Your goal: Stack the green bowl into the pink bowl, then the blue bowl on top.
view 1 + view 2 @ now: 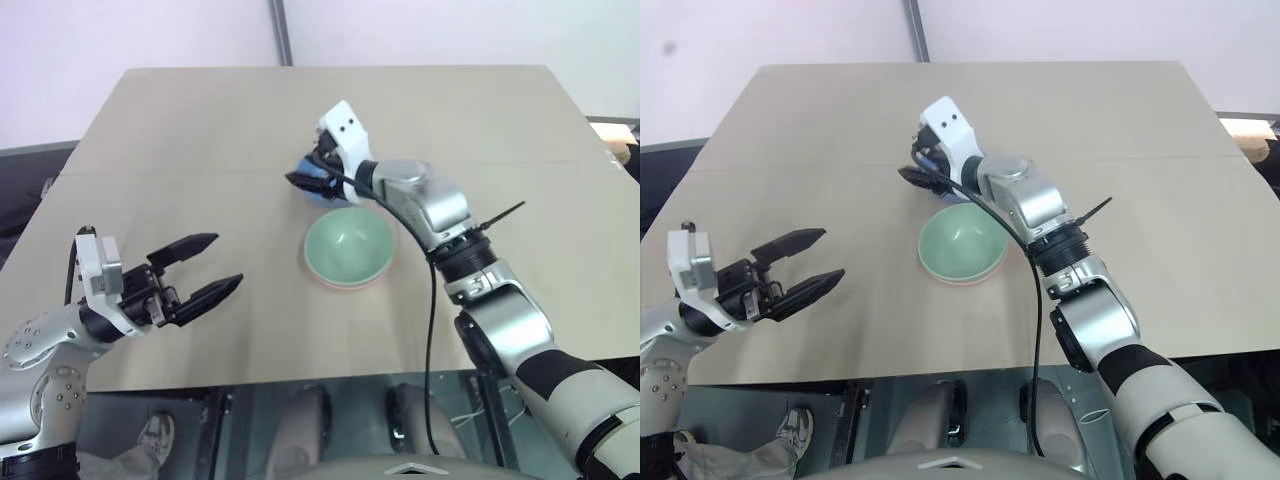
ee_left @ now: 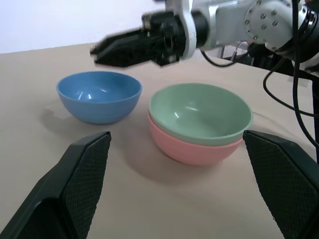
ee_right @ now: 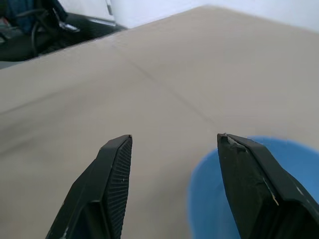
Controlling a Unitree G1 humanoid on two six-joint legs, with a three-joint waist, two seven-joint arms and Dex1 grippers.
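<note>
With the green bowl (image 2: 199, 108) already nested in the pink bowl (image 2: 192, 147) near the middle of the desk (image 1: 200, 130), I am on the second step: my right tool (image 2: 102, 51) hangs over the blue bowl (image 2: 98, 95), its fingers apart, one above the bowl's hollow and the other outside the rim, nothing gripped. My left tool (image 1: 205, 268) waits wide open and empty, well off to the side. Next, I judge, comes lowering astride the rim, pinching it and lifting the bowl onto the stack just beside it.
</note>
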